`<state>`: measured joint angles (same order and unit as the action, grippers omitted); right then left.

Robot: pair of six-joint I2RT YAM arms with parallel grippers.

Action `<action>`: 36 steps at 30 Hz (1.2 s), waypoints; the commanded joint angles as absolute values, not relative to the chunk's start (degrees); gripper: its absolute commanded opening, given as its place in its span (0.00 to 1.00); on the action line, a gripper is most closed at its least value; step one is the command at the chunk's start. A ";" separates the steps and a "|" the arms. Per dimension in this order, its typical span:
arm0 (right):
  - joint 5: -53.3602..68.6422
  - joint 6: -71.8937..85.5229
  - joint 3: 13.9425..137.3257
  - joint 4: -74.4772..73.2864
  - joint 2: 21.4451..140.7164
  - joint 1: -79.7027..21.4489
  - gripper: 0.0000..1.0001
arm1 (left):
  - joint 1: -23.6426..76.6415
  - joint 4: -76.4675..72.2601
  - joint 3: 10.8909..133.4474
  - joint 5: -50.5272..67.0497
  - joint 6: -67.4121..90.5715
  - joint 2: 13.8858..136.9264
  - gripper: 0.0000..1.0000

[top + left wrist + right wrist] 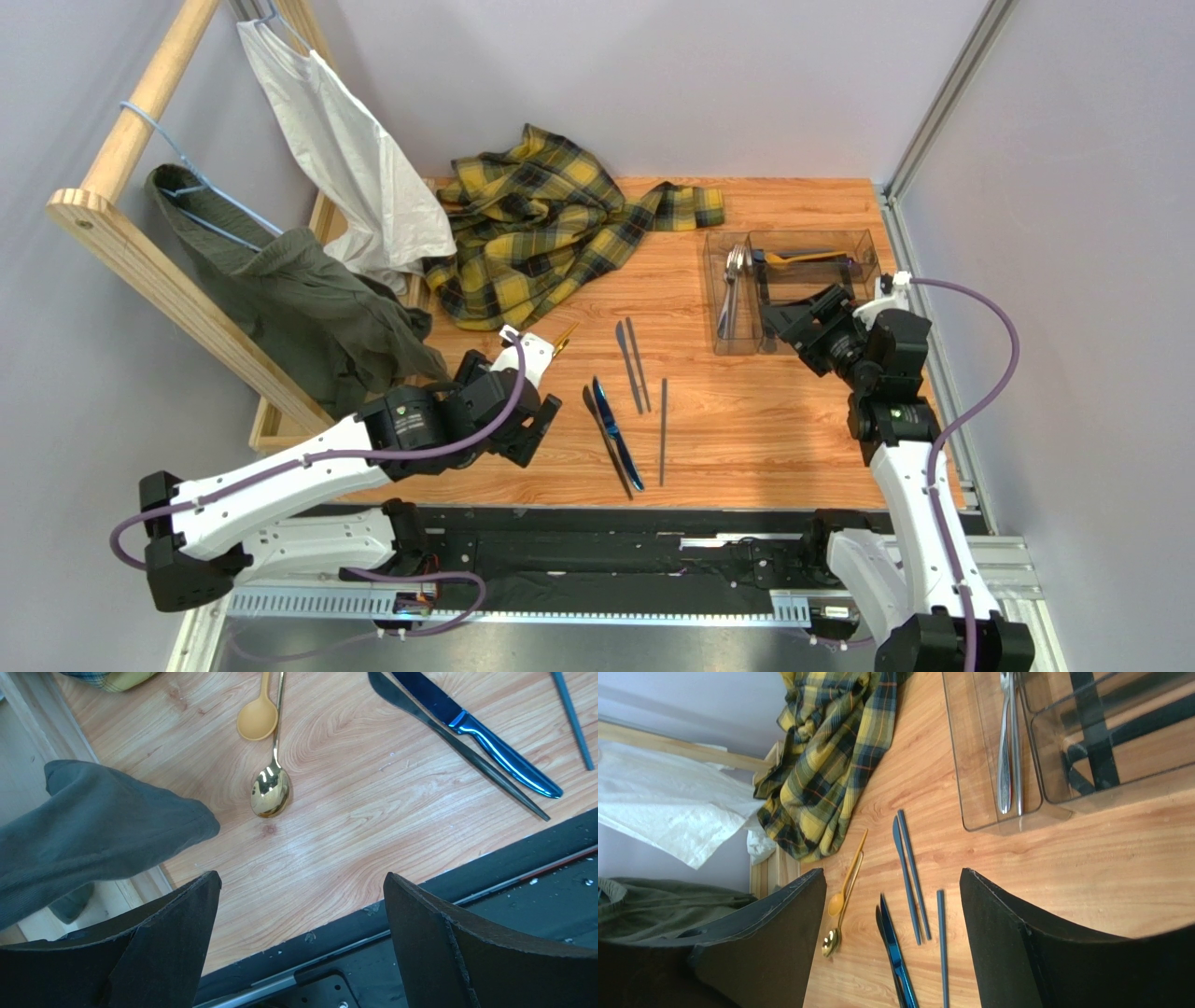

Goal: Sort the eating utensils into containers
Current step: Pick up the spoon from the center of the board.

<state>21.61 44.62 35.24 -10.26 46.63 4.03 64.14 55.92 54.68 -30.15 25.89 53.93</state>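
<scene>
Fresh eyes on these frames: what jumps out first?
The crumpled yellow-and-black plaid shirt at the table's far middle grabs the eye first. Then loose cutlery mid-table: a shiny blue knife among dark grey pieces, and a polished gold spoon before the open left gripper. A clear plastic tray sits far right, holding silver pieces.
</scene>
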 commanded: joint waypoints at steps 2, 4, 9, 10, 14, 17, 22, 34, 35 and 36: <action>25.31 42.98 32.35 -12.39 44.04 3.69 0.74 | 64.07 52.04 56.69 -31.73 25.40 58.43 0.95; 25.84 42.89 31.47 -12.39 42.81 3.69 0.74 | 63.55 50.98 57.21 -31.29 24.88 60.02 0.95; 26.98 42.98 28.22 -12.83 40.43 3.69 0.74 | 58.98 45.54 57.48 -25.95 22.68 64.60 0.95; 27.42 43.07 27.86 -12.92 40.08 3.69 0.74 | 58.19 44.66 57.48 -25.14 22.33 65.38 0.95; 28.03 43.06 26.72 -13.36 38.94 3.69 0.74 | 54.07 39.65 57.30 -21.28 20.31 69.42 0.95; 28.21 42.54 26.72 -14.49 38.41 3.60 0.74 | 51.95 37.28 57.92 -19.43 19.51 72.76 0.95; 28.65 42.45 26.98 -15.73 37.00 3.60 0.74 | 49.57 33.23 60.11 -14.77 18.81 76.99 0.93; 30.85 42.36 26.37 -16.79 35.42 3.60 0.72 | 41.49 31.12 67.85 -8.79 16.26 90.25 0.90; 30.94 42.45 26.28 -16.87 34.98 3.60 0.72 | 40.96 31.03 68.20 -8.70 15.91 90.96 0.90; 30.94 42.45 26.28 -16.96 34.55 3.60 0.72 | 40.35 30.76 68.64 -8.61 15.65 91.49 0.90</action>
<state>29.28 43.20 26.20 -17.08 36.77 3.88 42.54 32.88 65.56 -10.66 17.98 89.23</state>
